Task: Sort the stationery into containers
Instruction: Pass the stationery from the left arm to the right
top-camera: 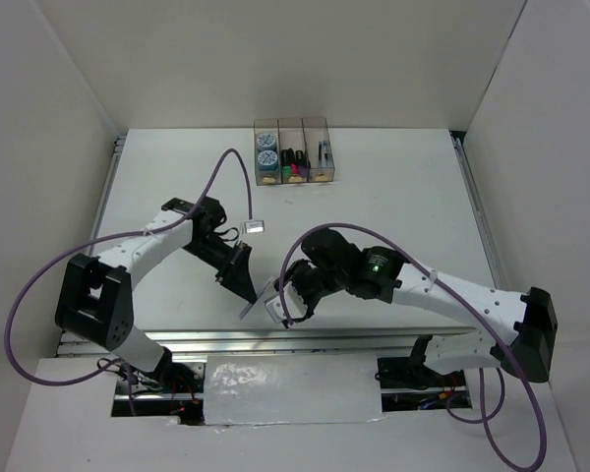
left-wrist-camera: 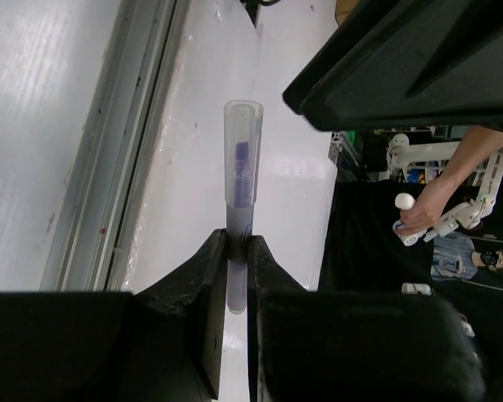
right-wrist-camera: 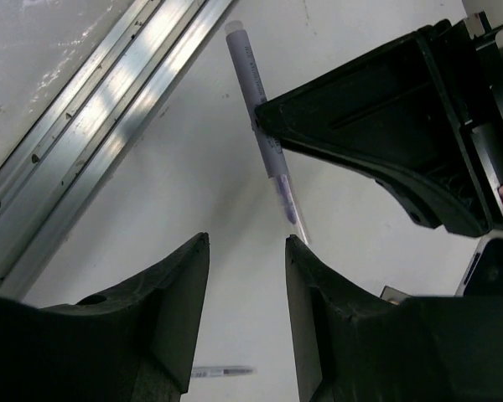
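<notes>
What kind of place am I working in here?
Likely a robotics lab teleoperation cell: white panel walls box in the table, and the left wrist view shows a person gripping a small control arm.

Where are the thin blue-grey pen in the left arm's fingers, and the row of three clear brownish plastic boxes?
thin blue-grey pen (left-wrist-camera: 241, 167), left wrist view, on its clear far end.
row of three clear brownish plastic boxes (top-camera: 291, 120), top external view, on the far rim of the middle box.
</notes>
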Action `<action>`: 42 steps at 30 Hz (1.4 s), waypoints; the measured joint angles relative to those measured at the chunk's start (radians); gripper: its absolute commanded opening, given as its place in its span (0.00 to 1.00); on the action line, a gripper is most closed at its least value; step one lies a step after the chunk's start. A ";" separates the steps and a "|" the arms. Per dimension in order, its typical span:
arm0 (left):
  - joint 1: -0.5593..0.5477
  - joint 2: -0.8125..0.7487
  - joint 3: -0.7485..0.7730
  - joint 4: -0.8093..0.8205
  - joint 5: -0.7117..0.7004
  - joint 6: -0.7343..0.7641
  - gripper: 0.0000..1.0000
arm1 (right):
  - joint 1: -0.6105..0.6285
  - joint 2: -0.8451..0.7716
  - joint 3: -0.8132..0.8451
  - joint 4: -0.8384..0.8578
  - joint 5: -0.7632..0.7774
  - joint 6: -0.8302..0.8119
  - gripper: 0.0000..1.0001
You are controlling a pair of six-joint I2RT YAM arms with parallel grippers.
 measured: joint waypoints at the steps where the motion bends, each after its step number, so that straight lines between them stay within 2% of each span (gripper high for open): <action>1: -0.010 -0.002 -0.002 0.001 0.000 0.000 0.00 | 0.006 0.006 0.000 0.000 0.002 -0.013 0.48; 12: -0.065 -0.002 -0.005 0.008 -0.011 -0.002 0.00 | 0.023 0.050 0.001 0.001 0.023 -0.092 0.47; 20: -0.076 0.000 -0.005 0.010 -0.030 -0.004 0.00 | 0.031 0.082 0.002 0.027 0.027 -0.110 0.34; 29: -0.076 0.000 -0.005 0.015 -0.035 -0.005 0.00 | 0.034 0.114 0.003 0.045 0.028 -0.111 0.26; 32: -0.076 0.000 -0.005 0.014 -0.042 -0.004 0.13 | 0.035 0.122 0.004 0.045 0.030 -0.113 0.19; 33: -0.076 0.000 -0.005 0.014 -0.044 -0.004 0.30 | 0.036 0.124 0.005 0.045 0.032 -0.113 0.18; 35: -0.076 0.000 -0.006 0.019 -0.047 -0.007 0.42 | 0.037 0.129 0.010 0.044 0.036 -0.110 0.13; 37: -0.076 -0.005 -0.009 0.037 -0.048 -0.024 0.62 | 0.038 0.131 0.010 0.042 0.038 -0.108 0.09; 38: -0.075 -0.009 -0.013 0.052 -0.054 -0.037 0.66 | 0.038 0.131 0.010 0.040 0.040 -0.106 0.08; 42: -0.032 -0.055 -0.029 0.129 -0.108 -0.138 0.69 | 0.035 0.119 -0.007 0.044 0.053 -0.105 0.05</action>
